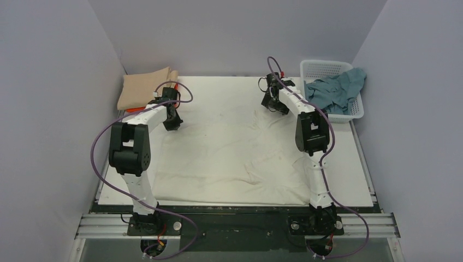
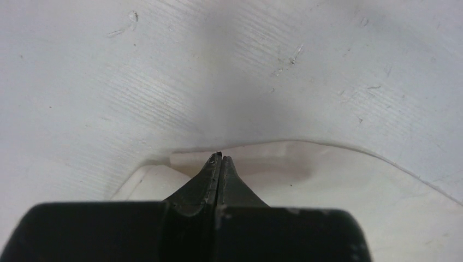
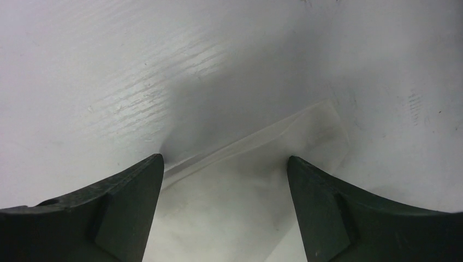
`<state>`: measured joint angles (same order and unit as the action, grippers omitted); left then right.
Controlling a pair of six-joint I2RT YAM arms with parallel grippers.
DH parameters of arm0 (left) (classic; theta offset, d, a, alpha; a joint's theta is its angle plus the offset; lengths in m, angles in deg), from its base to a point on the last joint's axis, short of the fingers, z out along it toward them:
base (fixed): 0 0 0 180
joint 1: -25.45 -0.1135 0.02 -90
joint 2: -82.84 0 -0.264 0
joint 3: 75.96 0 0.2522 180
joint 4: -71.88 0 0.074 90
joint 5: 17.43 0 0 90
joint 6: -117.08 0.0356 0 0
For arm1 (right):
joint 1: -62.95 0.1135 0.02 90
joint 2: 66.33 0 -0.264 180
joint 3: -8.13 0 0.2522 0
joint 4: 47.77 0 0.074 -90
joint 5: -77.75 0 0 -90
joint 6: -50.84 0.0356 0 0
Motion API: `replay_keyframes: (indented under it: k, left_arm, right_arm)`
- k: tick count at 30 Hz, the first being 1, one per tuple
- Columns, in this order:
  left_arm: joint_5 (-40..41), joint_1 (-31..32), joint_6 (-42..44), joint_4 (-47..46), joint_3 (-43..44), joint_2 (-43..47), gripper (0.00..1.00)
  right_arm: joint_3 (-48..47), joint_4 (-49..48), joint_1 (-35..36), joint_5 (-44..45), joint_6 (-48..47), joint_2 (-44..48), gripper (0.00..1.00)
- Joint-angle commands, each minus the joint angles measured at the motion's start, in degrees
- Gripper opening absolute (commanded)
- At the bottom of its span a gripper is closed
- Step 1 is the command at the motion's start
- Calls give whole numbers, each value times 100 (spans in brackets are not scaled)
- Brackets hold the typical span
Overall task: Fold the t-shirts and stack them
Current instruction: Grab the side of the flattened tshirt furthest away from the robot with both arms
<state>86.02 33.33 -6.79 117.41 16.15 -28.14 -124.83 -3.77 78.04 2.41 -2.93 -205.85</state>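
Cream-white t-shirt: I see it spread flat and wide over the middle of the bench. It is soft matte cloth with shallow creases, most of them toward the near right corner.

Weave up close: on both wrist cameras the cloth looks smooth; the fine lines and specks are on the bare bench top.

Left gripper: it sits down at the shirt's far left edge. On its own camera the left gripper has its tapered black tips pressed together right at a folded hem. I cannot tell whether any cloth is caught between them.

Right gripper: it is low at the shirt's far right edge. On its wrist view the right gripper stands wide, with a dark wedge-shaped finger on either side of a flat, doubled hem strip that runs diagonally across the gap. It holds nothing.

Tan t-shirt: I see it folded into a soft rectangle at the far left corner, just beside the left gripper.

Orange t-shirt: only a thin sliver shows, under the tan one's near edge.

Basket: a white plastic lattice tub at the far right corner.

Basket contents: a dusty teal-blue t-shirt lies crumpled inside, one part draped over the right rim.
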Motion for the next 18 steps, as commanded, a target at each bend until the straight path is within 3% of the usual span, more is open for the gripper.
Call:
replay_keyframes:
  k: [1, 6, 8, 9, 11, 13, 14, 18]
  left_arm:
    - [-32, 7, -24, -226, -64, 344, 0]
    - [-12, 14, 2, -205, -65, 379, 0]
    - [-10, 20, 5, -211, -76, 420, 0]
    - [-10, 16, 14, -219, -88, 433, 0]
    - [-16, 20, 31, -252, -117, 497, 0]
    - [-35, 19, 49, -295, -161, 582, 0]
    - [-66, 23, 52, -321, -183, 647, 0]
    - [-218, 48, 43, -451, -339, 879, 0]
  right_arm:
    - [-52, 508, 77, -145, 47, -38, 74]
    - [129, 531, 141, -240, 32, -74, 57]
    - [135, 532, 136, -237, 34, -85, 45]
    - [125, 532, 140, -213, 38, -75, 32]
    - [87, 508, 141, -162, 16, 3, 16]
    - [-3, 479, 143, -109, -41, 98, 4]
    - [-49, 481, 143, -98, -108, 139, 0]
    - [-223, 443, 155, -124, -395, 519, 0]
